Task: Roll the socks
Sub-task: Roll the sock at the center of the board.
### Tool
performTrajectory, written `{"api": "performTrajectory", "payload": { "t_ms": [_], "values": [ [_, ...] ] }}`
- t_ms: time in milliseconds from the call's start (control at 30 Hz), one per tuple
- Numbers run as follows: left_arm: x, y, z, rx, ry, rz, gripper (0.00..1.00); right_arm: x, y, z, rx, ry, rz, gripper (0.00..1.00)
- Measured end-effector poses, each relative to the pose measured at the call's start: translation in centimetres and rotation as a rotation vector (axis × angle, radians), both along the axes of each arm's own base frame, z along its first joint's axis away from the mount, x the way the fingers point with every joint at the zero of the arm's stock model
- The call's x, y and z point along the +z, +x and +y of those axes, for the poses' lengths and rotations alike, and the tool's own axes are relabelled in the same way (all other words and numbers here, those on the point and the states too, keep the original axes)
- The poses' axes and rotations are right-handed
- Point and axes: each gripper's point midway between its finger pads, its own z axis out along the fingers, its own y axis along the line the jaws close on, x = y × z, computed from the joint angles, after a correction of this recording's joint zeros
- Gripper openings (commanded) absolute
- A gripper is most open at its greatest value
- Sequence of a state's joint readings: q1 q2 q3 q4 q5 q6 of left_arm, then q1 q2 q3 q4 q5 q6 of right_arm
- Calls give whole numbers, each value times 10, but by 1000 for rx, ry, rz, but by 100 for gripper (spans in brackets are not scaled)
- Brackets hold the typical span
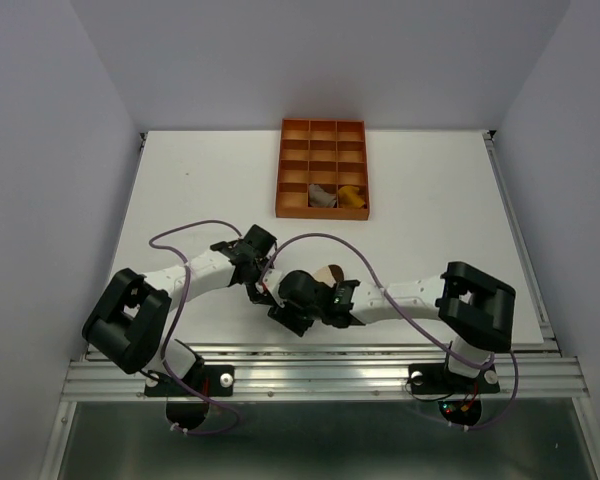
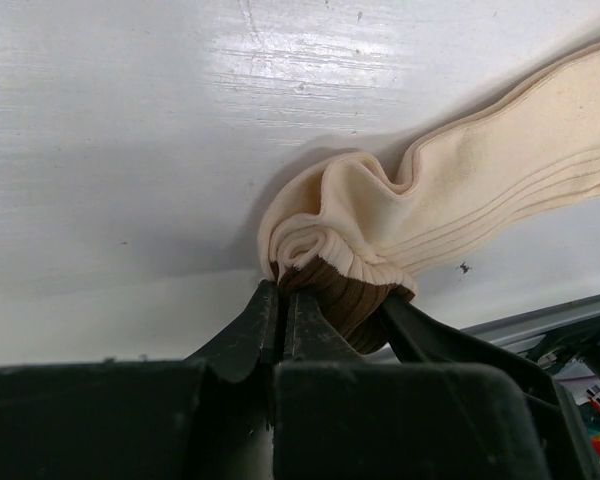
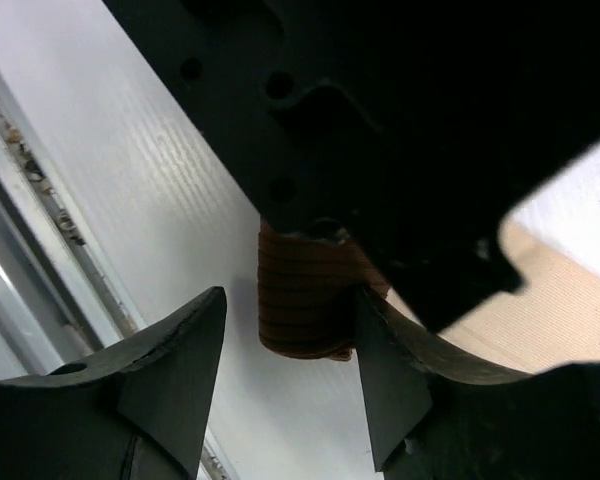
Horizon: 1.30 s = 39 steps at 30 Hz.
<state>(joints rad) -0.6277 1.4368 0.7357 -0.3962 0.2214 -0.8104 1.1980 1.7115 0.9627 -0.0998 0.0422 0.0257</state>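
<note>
Item: cream sock [image 2: 460,190], one, lying on the table [image 2: 130,120] near its front edge, between the two arms. Its brown cuff [image 2: 345,300] end is sitting turned in on itself as a small started roll, and the leg is trailing away flat and unrolled toward the upper right of the left wrist view. Step in hand, as judged: the rolling is only beginning, with most of the length not yet taken up. Left fingers [image 2: 255,330]: narrowed onto the cuff roll and pinching it from both sides; whether the roll is resting on the table or being held just above it, I cannot tell. Right fingers [image 3: 170,350]: standing apart and straddling the same brown roll from the other end; the roll is lying close against one finger with a clear gap to the other, so nothing is being gripped. Handling note: the left pinch is doing the anchoring, so the right fingers are needing to close on the free end before any turning, both ends then turning together toward the loose leg, which wants keeping flat so the layers are stacking evenly. A one-sided twist is risking a skewed cone, or the soft knit springing open. Other stock: yellow sock [image 1: 352,197] and pale sock [image 1: 323,197], each lying in a front-row compartment of the orange tray [image 1: 279,170], well apart from the arms
</note>
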Motion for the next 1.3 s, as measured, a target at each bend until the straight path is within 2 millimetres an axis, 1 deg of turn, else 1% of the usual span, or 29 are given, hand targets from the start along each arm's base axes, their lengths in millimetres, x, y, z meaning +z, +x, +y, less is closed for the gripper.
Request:
{"api": "performTrajectory", "payload": {
  "t_ms": [100,133,167,200,233,267,333,367,433,500,533,667,867,900,1033,1167,1300],
  "values": [
    [0,0,0,2,-3,3,0,-4,0,1,-11,-31,-44,53],
    [0,0,0,4,-4,4,0,-5,1,1,-19,-42,-63,46],
    [0,0,-1,6,-4,5,0,-6,2,1,-27,-51,-79,42],
    [0,0,-1,9,-5,7,1,-7,4,0,-43,-61,-99,33],
    [1,0,-1,10,-6,8,6,-7,6,-1,-56,-67,-110,27],
    [2,0,-1,13,-10,6,10,-7,9,-1,-69,-70,-119,24],
    [5,1,-1,20,-19,0,15,-7,11,-3,-100,-72,-133,10],
    [8,2,-1,24,-27,-9,19,-6,13,-3,-117,-72,-142,6],
    [14,4,-1,34,-39,-25,22,-6,14,-3,-143,-67,-149,1],
    [20,5,-2,40,-57,-41,28,-6,15,-2,-164,-60,-149,1],
    [23,5,-2,41,-64,-51,32,-6,15,-2,-173,-55,-145,1],
    [33,10,0,57,-78,-90,33,-4,14,1,-192,-32,-131,1],
    [32,14,9,83,-46,-114,34,-2,7,11,-173,22,-52,1],
    [33,15,11,92,-47,-120,34,0,8,11,-180,42,-23,1],
    [36,19,19,124,-50,-145,34,2,12,7,-214,92,87,1],
    [48,30,23,159,-76,-197,34,-2,15,1,-250,132,209,1],
    [51,37,27,181,-84,-216,34,-2,18,-2,-269,175,293,1]
  ]
}}
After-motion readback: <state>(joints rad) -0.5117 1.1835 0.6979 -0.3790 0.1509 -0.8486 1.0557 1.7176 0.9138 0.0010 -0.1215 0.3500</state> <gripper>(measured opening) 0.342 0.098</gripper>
